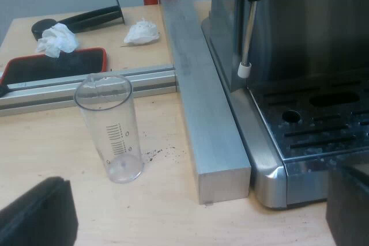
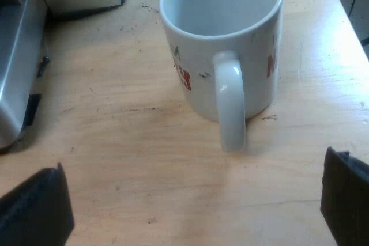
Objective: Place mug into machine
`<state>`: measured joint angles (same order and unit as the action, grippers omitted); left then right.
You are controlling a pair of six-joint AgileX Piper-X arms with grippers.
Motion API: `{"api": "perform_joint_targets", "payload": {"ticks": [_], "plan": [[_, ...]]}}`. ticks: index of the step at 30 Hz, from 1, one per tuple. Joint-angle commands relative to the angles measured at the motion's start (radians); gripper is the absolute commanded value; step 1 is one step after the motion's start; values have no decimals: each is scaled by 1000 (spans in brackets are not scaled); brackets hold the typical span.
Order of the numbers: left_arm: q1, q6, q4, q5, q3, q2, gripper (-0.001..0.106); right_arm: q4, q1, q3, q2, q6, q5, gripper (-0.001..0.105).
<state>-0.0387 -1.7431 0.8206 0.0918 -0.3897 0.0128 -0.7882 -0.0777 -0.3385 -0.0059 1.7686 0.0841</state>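
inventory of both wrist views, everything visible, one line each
mug: 1, white with red print, upright and empty on the table, handle toward the right hand
espresso machine: 1, steel, beside the metal bar
measuring glass: 1, clear, upright on the table
metal bar: 1, grey, along the machine's side
rail: 1, silver, behind the glass, meeting the bar
mat: 1, black with red rim, beyond the rail
tissues: 2, white, crumpled, beyond the rail
tool: 1, black, by the tissues
table: 1, light wood, coffee specks
left hand: 1, black, open, near the glass
right hand: 1, black, open, short of the mug
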Motion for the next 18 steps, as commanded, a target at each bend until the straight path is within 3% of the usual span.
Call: {"api": "perform_joint_targets", "payload": {"ticks": [1,4,12,18], "plan": [[-4,-2,-18,3,-1,127,89,15,2,-6,-42,1,0,89],[-4,-2,-12,15,-10,127,89,18,2,-15,-38,1,0,89],[-12,-36,41,163,-86,104,89,-97,2,-171,74,8,1,89],[-123,-40,39,213,-125,65,95,-191,2,-304,176,8,4,89]]}}
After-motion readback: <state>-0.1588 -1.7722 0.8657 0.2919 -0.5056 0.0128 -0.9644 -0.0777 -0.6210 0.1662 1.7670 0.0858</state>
